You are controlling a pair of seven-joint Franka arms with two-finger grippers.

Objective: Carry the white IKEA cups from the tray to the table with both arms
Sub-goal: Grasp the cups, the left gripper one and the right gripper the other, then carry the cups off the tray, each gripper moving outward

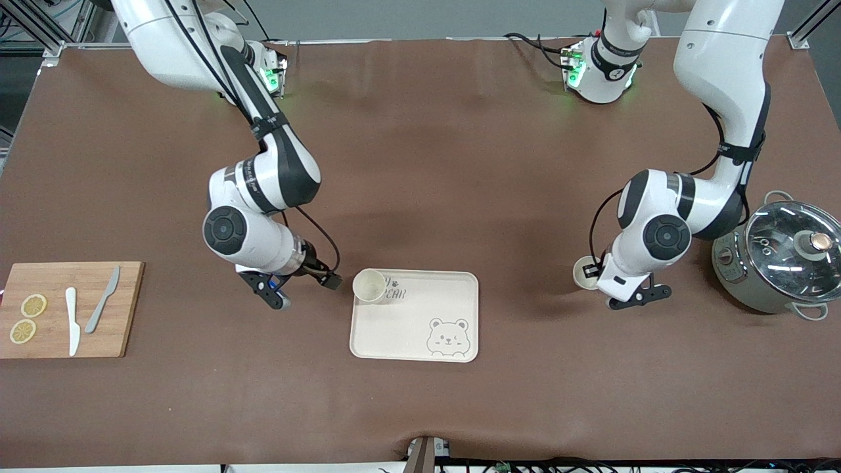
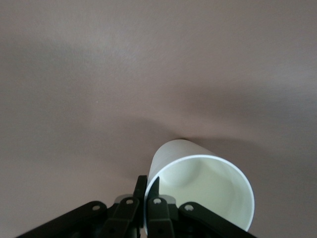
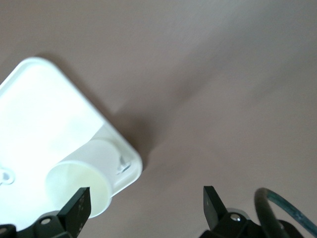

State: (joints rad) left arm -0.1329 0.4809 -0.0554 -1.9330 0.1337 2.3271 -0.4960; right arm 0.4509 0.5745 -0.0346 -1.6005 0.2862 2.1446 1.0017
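One white cup (image 1: 370, 286) stands upright on the corner of the cream bear tray (image 1: 420, 328) that lies toward the right arm's end, and it also shows in the right wrist view (image 3: 79, 181). My right gripper (image 1: 326, 280) is open and empty beside that corner, clear of the cup; its midpoint in its own view (image 3: 146, 201) is over bare table. My left gripper (image 1: 596, 272) is shut on the rim of the second white cup (image 1: 583, 270), with one finger inside and one outside (image 2: 148, 191). That cup (image 2: 203, 188) is low at the table, apart from the tray.
A wooden cutting board (image 1: 125, 309) with two lemon slices (image 1: 27, 318), a white knife (image 1: 72, 320) and a grey knife (image 1: 103, 299) lies at the right arm's end. A grey pot with a glass lid (image 1: 785, 256) stands at the left arm's end, beside the left arm.
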